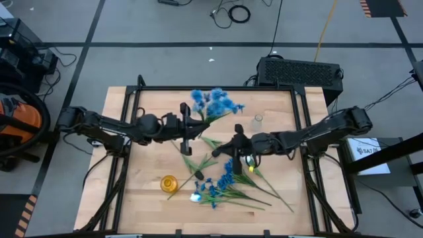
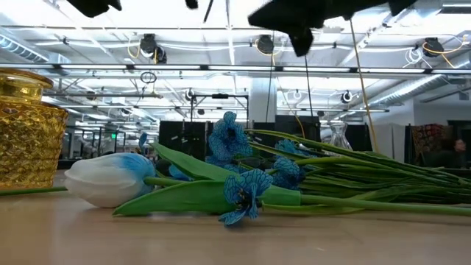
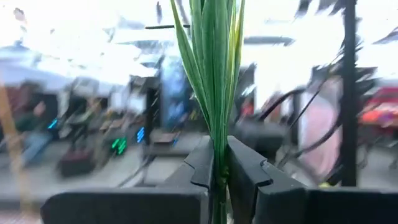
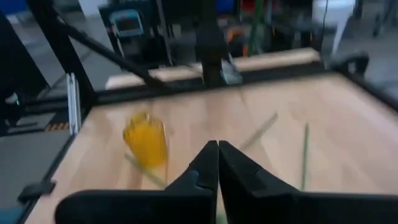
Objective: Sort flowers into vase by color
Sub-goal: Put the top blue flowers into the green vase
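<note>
My left gripper [image 1: 188, 132] is over the table's middle left, shut on a bunch of blue flowers [image 1: 213, 103] whose blooms spread toward the far edge. My right gripper [image 1: 235, 148] hovers just right of centre, shut, with nothing showing between its fingers [image 4: 217, 158]. More flowers [image 1: 228, 186] lie flat in a loose pile on the near part of the table: blue blooms [image 2: 229, 140], long green stems and a white tulip [image 2: 110, 179]. A yellow vase [image 1: 169, 183] stands left of the pile. A clear glass vase [image 1: 258, 121] stands toward the far right. My left gripper pinches several green stems and leaves [image 3: 217, 163] of the blue bunch between its two fingers [image 3: 200, 167]. The fingers lie across the stems, coming from the table's left. The bunch is lifted clear, and the stems run on past the fingers to the blooms.
Black frame rails [image 1: 198, 88] run along the table's far edge and both sides. A black box [image 1: 301, 71] sits beyond the far right corner. Bare wood shows on the left part of the table [image 1: 135, 165] and along the near edge.
</note>
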